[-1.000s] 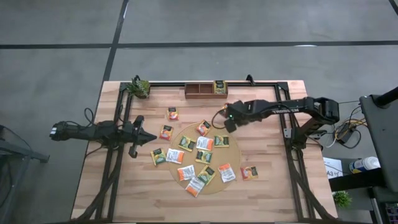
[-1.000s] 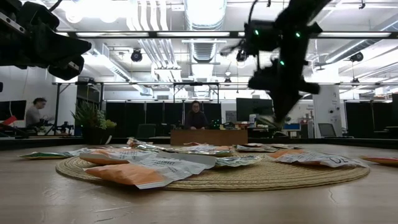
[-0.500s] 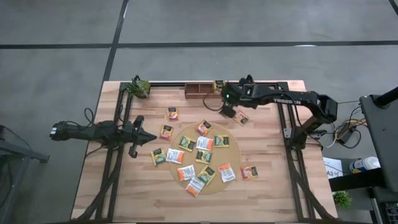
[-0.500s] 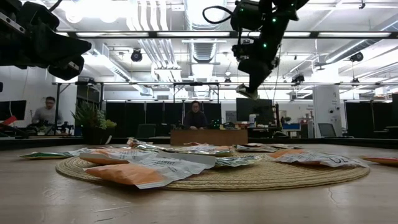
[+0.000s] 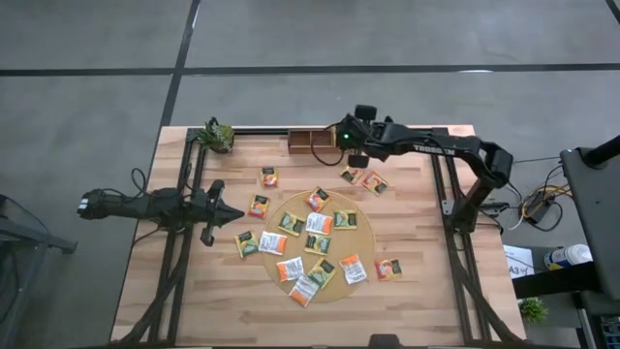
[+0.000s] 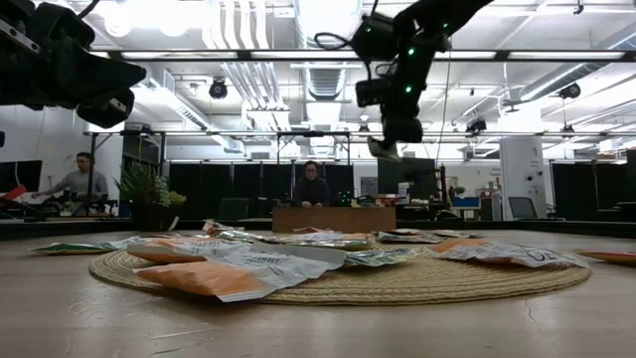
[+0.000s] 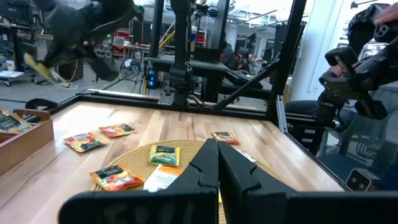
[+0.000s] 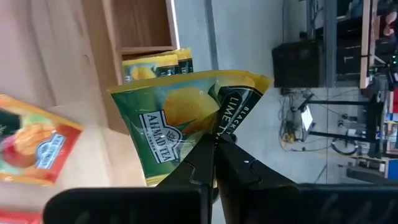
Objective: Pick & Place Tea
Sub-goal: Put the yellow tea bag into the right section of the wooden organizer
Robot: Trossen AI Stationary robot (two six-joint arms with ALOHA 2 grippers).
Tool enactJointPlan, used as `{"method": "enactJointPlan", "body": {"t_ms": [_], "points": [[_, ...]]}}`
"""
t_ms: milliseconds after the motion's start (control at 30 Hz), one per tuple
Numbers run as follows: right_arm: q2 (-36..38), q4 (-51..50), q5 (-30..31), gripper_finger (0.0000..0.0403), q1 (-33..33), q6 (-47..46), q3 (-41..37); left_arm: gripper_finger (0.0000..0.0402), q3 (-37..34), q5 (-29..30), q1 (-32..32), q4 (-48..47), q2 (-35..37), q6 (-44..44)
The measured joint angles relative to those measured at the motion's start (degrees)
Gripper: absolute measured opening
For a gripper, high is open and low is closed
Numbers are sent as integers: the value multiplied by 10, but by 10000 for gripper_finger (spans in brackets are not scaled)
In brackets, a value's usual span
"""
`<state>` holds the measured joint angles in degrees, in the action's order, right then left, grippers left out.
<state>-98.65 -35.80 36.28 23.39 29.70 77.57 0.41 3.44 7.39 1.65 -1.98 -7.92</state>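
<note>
A dark green and yellow flat tea sachet [image 8: 186, 118] is pinched by one edge in the right gripper [image 8: 214, 144], whose fingers are closed tight on it, so that the packet hangs free and can be let fall. It is held high above the far end of the small brown wooden compartment tray [image 5: 312, 141], in which another green sachet [image 8: 155, 64] already lies; a drop there is judged to be the step in hand. The remaining tea is spread over the large round tan woven mat [image 5: 360, 236] and the bare light wooden table [image 5: 426, 291] beside it, an orange sachet [image 5: 374, 182] lying near the tray. The left gripper [image 5: 232, 212] is parked in the air at the table's left side, well apart from the mat, its fingers brought together on nothing, presumably to keep the workspace free.
</note>
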Motion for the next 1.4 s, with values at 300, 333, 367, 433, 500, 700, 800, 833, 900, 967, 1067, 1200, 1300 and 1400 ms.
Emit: {"method": "enactJointPlan", "body": {"t_ms": [300,333,367,433,500,700,800,833,900,967,1067,1200,1300,1400], "points": [[-71,56,19,8,24,14,20,0,0,0,0,0,0,0],[-79,55,19,8,28,14,24,0,0,0,0,0,0,0],[-85,57,19,8,33,14,27,0,0,0,0,0,0,0],[-97,70,19,8,41,15,28,0,0,0,0,0,0,0],[-107,82,18,8,51,15,31,0,0,0,0,0,0,0],[-148,82,14,8,61,15,51,0,0,0,0,0,0,0],[-167,82,13,8,62,15,61,0,0,0,0,0,0,0],[-171,82,12,8,63,14,63,0,0,0,0,0,0,0],[-177,83,12,8,65,14,67,0,0,0,0,0,0,0],[-178,84,12,8,66,14,68,0,0,0,0,0,0,0],[-178,87,12,8,67,14,68,0,0,1,0,0,0,0],[-178,95,11,9,67,14,68,0,0,1,0,0,0,0],[-178,95,11,10,68,3,68,0,0,1,0,0,0,0],[-178,94,11,18,69,0,68,0,0,1,0,0,0,0]]}}
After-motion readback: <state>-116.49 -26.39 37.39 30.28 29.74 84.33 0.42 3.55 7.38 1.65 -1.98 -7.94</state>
